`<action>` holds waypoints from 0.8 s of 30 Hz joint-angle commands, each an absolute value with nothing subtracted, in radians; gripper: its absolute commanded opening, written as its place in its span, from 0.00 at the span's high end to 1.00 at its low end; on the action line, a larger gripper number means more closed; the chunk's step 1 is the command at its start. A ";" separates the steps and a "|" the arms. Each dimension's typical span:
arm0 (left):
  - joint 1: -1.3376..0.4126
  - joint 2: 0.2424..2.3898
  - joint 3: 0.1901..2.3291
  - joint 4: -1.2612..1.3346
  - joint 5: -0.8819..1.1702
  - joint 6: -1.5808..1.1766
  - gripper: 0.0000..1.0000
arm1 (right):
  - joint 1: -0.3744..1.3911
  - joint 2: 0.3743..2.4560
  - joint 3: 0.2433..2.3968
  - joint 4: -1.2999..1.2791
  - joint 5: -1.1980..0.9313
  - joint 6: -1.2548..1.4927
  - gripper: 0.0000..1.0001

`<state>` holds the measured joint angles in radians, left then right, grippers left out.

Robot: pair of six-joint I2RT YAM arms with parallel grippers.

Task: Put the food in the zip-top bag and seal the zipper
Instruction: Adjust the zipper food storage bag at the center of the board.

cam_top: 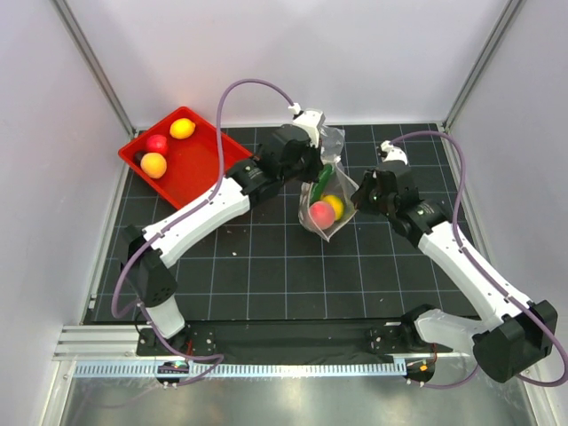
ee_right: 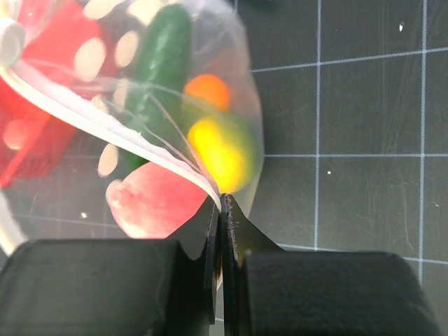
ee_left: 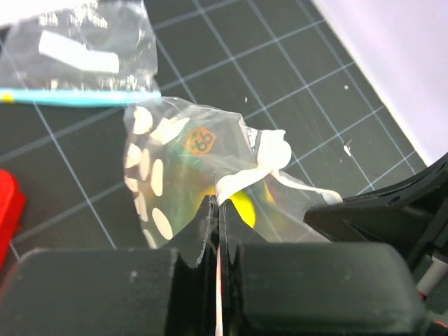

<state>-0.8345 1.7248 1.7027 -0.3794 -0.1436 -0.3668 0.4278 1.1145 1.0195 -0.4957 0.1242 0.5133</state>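
The dotted zip-top bag (cam_top: 327,211) hangs between my two grippers above the mat. It holds a pink peach (cam_top: 319,214), a yellow piece (cam_top: 335,206) and a green piece (cam_top: 323,180). My left gripper (cam_top: 311,167) is shut on one side of the pale zipper (ee_left: 252,175), with the strip pinched between the jaws. My right gripper (cam_top: 359,191) is shut on the other side of the zipper (ee_right: 105,122). The right wrist view shows the peach (ee_right: 154,199), the yellow piece (ee_right: 220,150), an orange piece (ee_right: 208,91) and the green piece (ee_right: 157,63) inside the bag.
A red tray (cam_top: 200,169) at the back left holds a yellow fruit (cam_top: 182,128), a red fruit (cam_top: 157,144) and an orange fruit (cam_top: 153,164). A smaller clear pouch with a teal strip (ee_left: 84,56) lies just behind the bag.
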 commanded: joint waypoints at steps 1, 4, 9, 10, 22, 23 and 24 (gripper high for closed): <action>-0.828 1.681 1.718 -0.405 -0.135 -0.443 1.00 | 0.425 1.127 1.063 -0.506 0.149 0.482 0.99; -0.828 1.660 1.707 -0.376 -0.069 -0.468 1.00 | 0.425 1.144 1.077 -0.529 0.166 0.477 0.99; -0.809 1.712 1.698 -0.364 -0.069 -0.451 1.00 | 0.425 1.062 1.106 -0.522 0.100 0.508 0.99; -0.796 1.730 1.698 -0.359 -0.052 -0.457 1.00 | 0.425 1.042 1.114 -0.488 0.033 0.521 0.99; -0.712 1.722 1.678 -0.314 0.223 -0.569 1.00 | 0.479 1.058 1.138 -0.494 0.187 0.558 0.99; -0.718 1.700 1.668 -0.313 0.215 -0.568 1.00 | 0.477 1.063 1.122 -0.500 0.210 0.557 0.99; -0.719 1.680 1.658 -0.314 0.207 -0.566 1.00 | 0.476 1.071 1.120 -0.506 0.237 0.554 0.99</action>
